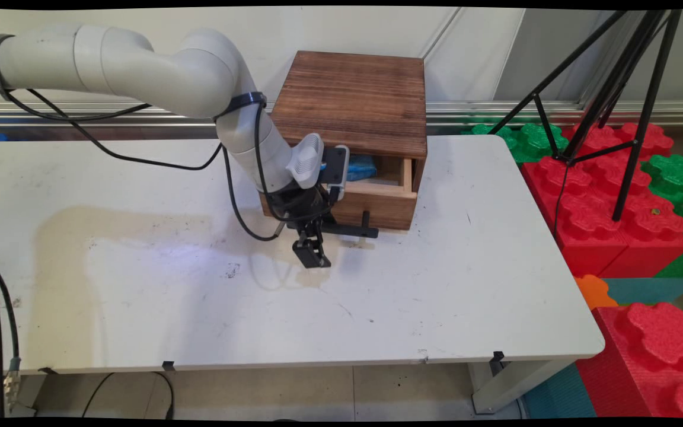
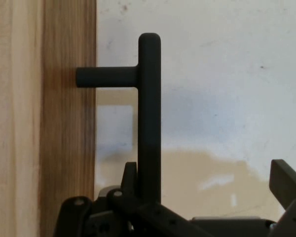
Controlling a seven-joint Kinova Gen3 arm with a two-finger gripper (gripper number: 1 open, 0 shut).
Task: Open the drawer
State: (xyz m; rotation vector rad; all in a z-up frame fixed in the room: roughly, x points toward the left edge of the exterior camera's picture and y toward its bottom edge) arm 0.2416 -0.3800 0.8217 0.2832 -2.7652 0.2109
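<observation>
A dark wooden box [image 1: 353, 98] stands at the back of the white table [image 1: 466, 284]. Its drawer [image 1: 377, 207] is pulled partly out, and something blue [image 1: 360, 169] lies inside. A black bar handle [image 1: 353, 230] sticks out from the drawer front. My gripper [image 1: 313, 250] hangs at the handle's left end, pointing down at the table. In the hand view the handle [image 2: 149, 118] runs up the picture beside the wooden drawer front [image 2: 44, 123]. The gripper [image 2: 207, 177] is open. The bar lies between the jaws, close against the left finger [image 2: 129, 175], and the right finger [image 2: 286, 181] stands well apart.
Large red [image 1: 602, 201] and green [image 1: 673, 172] foam blocks are stacked off the table's right side, with a black tripod [image 1: 620, 89] above them. Black cables [image 1: 140, 159] hang from the arm over the table's left half. A brownish stain [image 1: 110, 237] marks the tabletop.
</observation>
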